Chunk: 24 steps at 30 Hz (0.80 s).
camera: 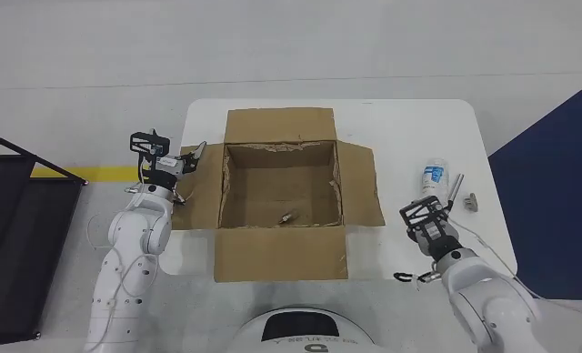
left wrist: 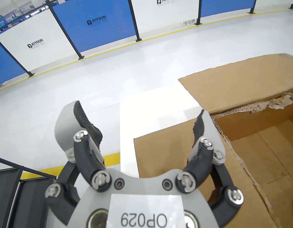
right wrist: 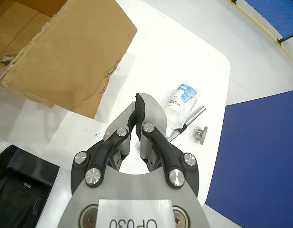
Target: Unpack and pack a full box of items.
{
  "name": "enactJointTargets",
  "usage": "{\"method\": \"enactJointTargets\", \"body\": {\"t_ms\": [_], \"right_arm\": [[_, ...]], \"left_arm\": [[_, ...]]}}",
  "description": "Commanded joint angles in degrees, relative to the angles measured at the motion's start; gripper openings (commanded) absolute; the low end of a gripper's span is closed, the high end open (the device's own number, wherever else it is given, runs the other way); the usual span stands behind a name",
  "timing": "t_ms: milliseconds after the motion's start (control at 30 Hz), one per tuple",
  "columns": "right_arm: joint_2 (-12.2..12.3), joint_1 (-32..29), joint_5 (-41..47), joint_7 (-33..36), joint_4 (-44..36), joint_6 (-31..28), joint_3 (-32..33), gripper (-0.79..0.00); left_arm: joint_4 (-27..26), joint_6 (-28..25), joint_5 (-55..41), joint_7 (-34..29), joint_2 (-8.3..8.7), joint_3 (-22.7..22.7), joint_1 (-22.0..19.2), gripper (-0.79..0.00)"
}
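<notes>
Left claw (left wrist: 139,113): open wide, nothing between the fingers. Up over the left side of the table (camera: 409,126), one finger above the left flap (camera: 205,196) of the box (camera: 277,156).

Right claw (right wrist: 138,99): pinched shut, pads pressed together, nothing held. Above the table on the right of the box, near the front edge, apart from the box.

Box: brown card, in the middle of the white table, open at the top, all four flaps folded out flat. Ragged, torn edges where the flaps meet the walls. On the box floor, one little metal part (camera: 288,216), lying on its side close to the near wall.

Right of the box, on the table, three things close together, just past the right claw. First, a clear bottle (camera: 434,177) with a blue label, lying down. Next, a shiny rod (camera: 454,189) with a dark band, lying right beside the bottle; touching or not, cannot tell. Last, a small round piece (camera: 470,203) of metal near the rod's end, a little apart from it.

Around the table: pale floor, a yellow line (camera: 91,172) on the left, a black frame (camera: 27,244) by the left arm, a dark blue mat (camera: 546,180) on the right. Blue and white wall panels (left wrist: 96,22) farther off.
</notes>
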Motion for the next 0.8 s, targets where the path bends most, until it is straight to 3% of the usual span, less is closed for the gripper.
{"method": "enactJointTargets", "body": {"t_ms": [0, 33, 67, 100, 133, 767], "right_arm": [[0.0, -0.3, 0.2, -0.9, -0.3, 0.1, 0.0, -0.785], [0.0, -0.4, 0.4, -2.0, -0.3, -0.4, -0.1, -0.785], [0.0, -0.4, 0.9, -3.4, -0.3, -1.0, -0.1, -0.616], [0.0, -0.3, 1.4, -4.8, -0.3, -1.6, -0.1, -0.212], [0.0, -0.1, 1.9, -6.1, -0.3, -2.9, -0.1, 0.0], [0.0, 0.0, 2.2, -6.5, -0.3, -3.4, -0.2, 0.0]], "left_arm": [[0.0, 0.0, 0.0, 0.0, 0.0, 0.0, 0.0, 0.0], [0.0, 0.0, 0.0, 0.0, 0.0, 0.0, 0.0, 0.0], [0.0, 0.0, 0.0, 0.0, 0.0, 0.0, 0.0, 0.0], [0.0, 0.0, 0.0, 0.0, 0.0, 0.0, 0.0, 0.0], [0.0, 0.0, 0.0, 0.0, 0.0, 0.0, 0.0, 0.0], [0.0, 0.0, 0.0, 0.0, 0.0, 0.0, 0.0, 0.0]]}}
